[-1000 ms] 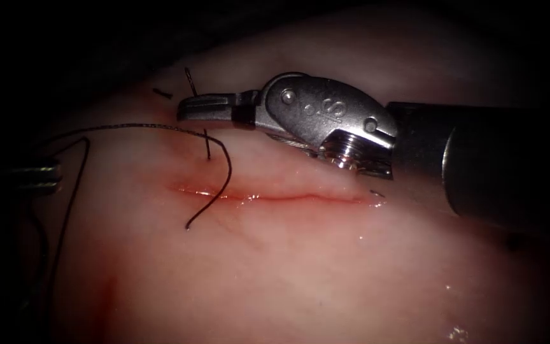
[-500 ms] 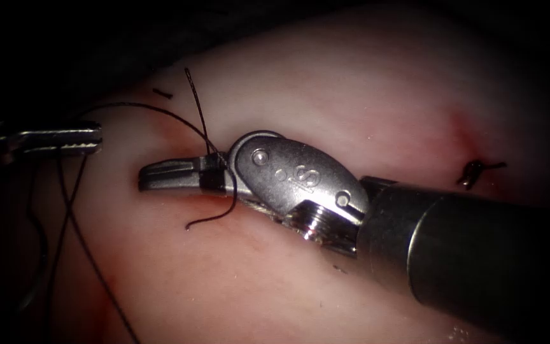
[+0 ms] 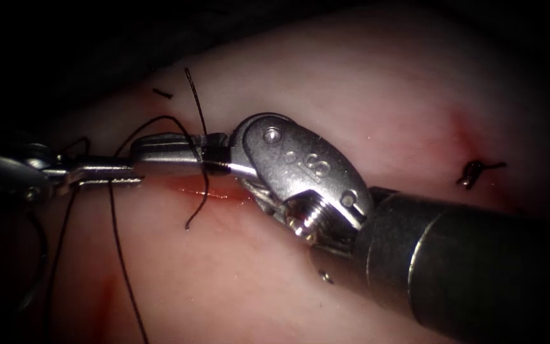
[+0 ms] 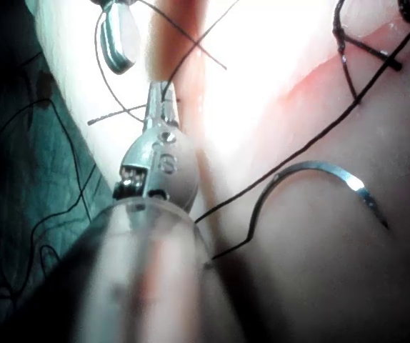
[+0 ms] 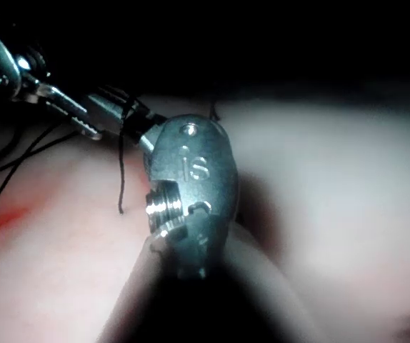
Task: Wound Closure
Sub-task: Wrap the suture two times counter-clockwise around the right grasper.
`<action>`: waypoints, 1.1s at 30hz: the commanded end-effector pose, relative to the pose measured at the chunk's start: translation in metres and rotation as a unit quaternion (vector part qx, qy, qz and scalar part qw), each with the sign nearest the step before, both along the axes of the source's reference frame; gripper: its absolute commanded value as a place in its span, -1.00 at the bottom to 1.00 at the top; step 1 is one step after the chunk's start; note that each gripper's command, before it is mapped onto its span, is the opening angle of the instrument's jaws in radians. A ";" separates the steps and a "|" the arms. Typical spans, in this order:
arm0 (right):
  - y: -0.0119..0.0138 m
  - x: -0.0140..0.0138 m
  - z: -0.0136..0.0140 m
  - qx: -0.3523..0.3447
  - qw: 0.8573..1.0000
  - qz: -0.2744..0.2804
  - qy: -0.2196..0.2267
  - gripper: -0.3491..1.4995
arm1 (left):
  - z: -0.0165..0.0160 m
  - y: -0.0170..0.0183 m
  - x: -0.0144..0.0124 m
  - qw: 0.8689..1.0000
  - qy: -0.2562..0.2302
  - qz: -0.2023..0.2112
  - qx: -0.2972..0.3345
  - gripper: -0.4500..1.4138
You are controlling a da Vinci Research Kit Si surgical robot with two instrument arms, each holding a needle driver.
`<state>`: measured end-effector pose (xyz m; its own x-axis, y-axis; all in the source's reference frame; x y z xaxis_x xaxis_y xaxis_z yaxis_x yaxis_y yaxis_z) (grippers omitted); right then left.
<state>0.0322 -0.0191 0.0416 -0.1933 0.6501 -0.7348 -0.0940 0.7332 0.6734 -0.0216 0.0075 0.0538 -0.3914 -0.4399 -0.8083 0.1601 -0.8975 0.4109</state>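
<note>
Right end effector (image 3: 160, 148) closed on nothing, raised since before, left end effector (image 3: 112, 173) closer, closed on thread

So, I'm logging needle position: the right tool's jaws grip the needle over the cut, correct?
No. The right tool grips neither the thread nor the needle; the left wrist view shows the needle lying on the tissue, held by neither tool.

Pale tissue (image 3: 383, 95) carries a red-wet cut (image 3: 214, 190), with thread (image 3: 119, 248) trailing across its left side. The curved needle (image 4: 312, 171) lies free on the tissue; a cut end (image 3: 477, 171) rests at right.
</note>
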 end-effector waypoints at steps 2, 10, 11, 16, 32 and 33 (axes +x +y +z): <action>0.0010 0.0014 -0.0001 0.003 1.000 0.007 0.009 -1.00 | 0.0003 0.0010 -0.0008 1.000 -0.002 0.001 -0.003 -1.00; 0.0002 0.0030 0.0003 0.013 0.998 0.061 -0.021 -1.00 | -0.0002 -0.0005 -0.0036 1.000 -0.011 0.011 -0.003 -1.00; 0.0004 0.0031 0.0005 0.019 0.995 0.094 -0.027 -1.00 | -0.0005 -0.0010 -0.0038 1.000 -0.011 0.013 -0.004 -1.00; 0.0008 0.0034 0.0008 0.099 0.987 0.125 -0.033 -0.24 | -0.0015 -0.0023 -0.0038 1.000 -0.011 0.016 -0.006 -1.00; -0.0019 0.0036 0.0023 0.011 0.986 -0.054 -0.155 0.29 | -0.0083 0.0014 -0.0021 0.997 -0.059 0.050 0.006 -1.00; -0.0019 0.0037 0.0023 0.009 0.987 -0.062 -0.149 0.20 | -0.0083 0.0018 -0.0019 0.997 -0.064 0.052 0.007 -1.00</action>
